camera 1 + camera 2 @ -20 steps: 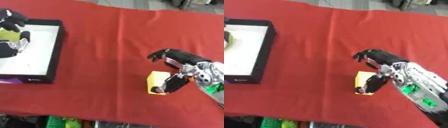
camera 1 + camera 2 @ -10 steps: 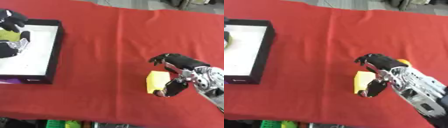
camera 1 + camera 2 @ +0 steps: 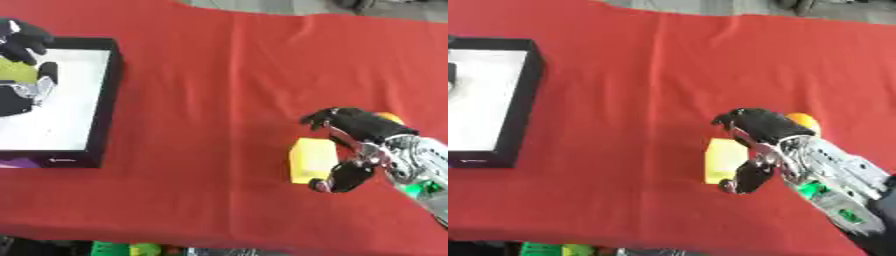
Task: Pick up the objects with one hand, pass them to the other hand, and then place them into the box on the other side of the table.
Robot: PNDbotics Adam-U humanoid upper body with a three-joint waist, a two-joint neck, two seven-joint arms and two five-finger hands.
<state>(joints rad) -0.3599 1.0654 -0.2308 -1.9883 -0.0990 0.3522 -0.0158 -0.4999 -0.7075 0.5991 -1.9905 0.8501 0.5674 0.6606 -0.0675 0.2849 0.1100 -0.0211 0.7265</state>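
Observation:
A flat yellow block point(image 3: 310, 159) lies on the red cloth at the right. My right hand point(image 3: 371, 134) arches over it, open. Its thumb point(image 3: 341, 177) rests at the block's near right corner. The curved fingers point(image 3: 331, 118) hover just past the far edge, apart from the block. An orange object point(image 3: 803, 120) peeks out behind the hand. At the far left stands a black box point(image 3: 107, 100) with a white floor. My left hand point(image 3: 24, 39) is over the box, curled round a yellow-green object point(image 3: 16, 70).
The red cloth point(image 3: 210, 75) covers the whole table. Its near edge runs along the bottom of the view, with green items point(image 3: 131, 248) below it. A wide stretch of cloth lies between the box and the block.
My right hand has sunk toward the yellow block and its fingers have come closer to the far edge. The block, the box and the left hand have stayed put.

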